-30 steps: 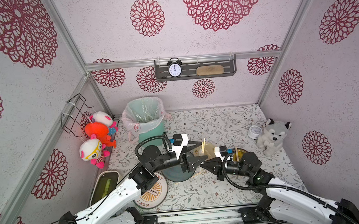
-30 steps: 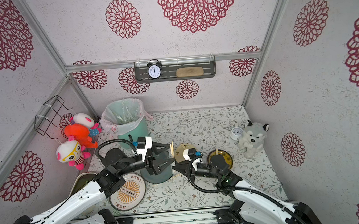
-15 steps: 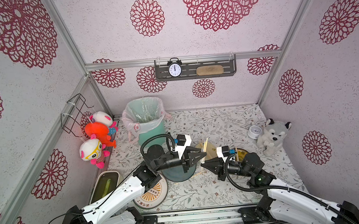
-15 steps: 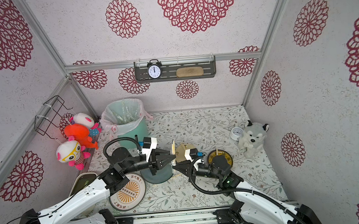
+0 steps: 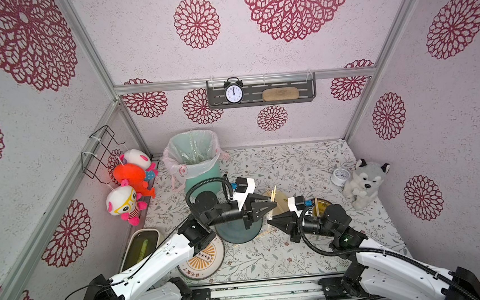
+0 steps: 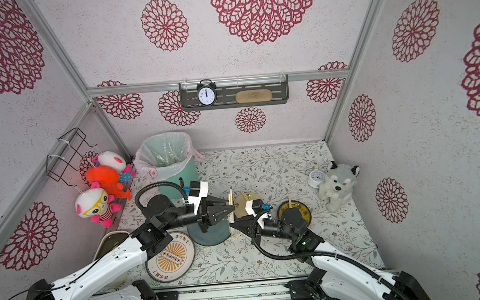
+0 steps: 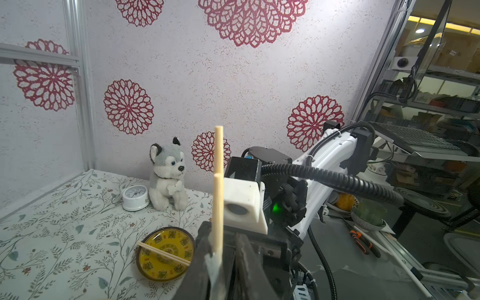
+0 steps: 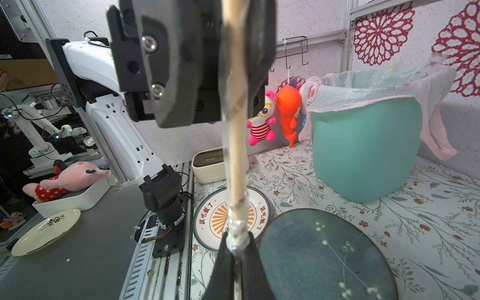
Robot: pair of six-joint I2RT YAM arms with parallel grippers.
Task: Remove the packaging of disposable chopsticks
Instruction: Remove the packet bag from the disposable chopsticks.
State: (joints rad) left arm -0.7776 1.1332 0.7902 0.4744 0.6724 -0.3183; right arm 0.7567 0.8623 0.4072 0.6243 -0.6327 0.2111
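A pair of disposable chopsticks (image 7: 218, 155) stands upright between my two grippers over the table's middle, its top ends bare; it shows in both top views (image 5: 273, 193) (image 6: 231, 198). The packaging (image 8: 235, 231), a clear crinkly sleeve, still wraps the lower length of the sticks. My left gripper (image 7: 222, 233) (image 5: 272, 205) is shut on the sticks near the sleeve's torn upper edge. Just below it, my right gripper (image 8: 236, 242) (image 5: 269, 222) is shut on the crumpled bottom end of the packaging. The two grippers' tips almost meet.
Under the grippers lie a dark teal plate (image 5: 236, 234) and a white-orange plate (image 5: 203, 260). A teal bin with a pink-white liner (image 5: 195, 160) stands behind them. On the right are a yellow dish holding chopsticks (image 7: 166, 255), a plush husky (image 5: 364, 182) and a small clock (image 5: 340, 176). A white box (image 5: 144, 246) sits at the left.
My left gripper was already in place with open jaws and closed them on the sticks. The right gripper stayed shut and barely shifted.
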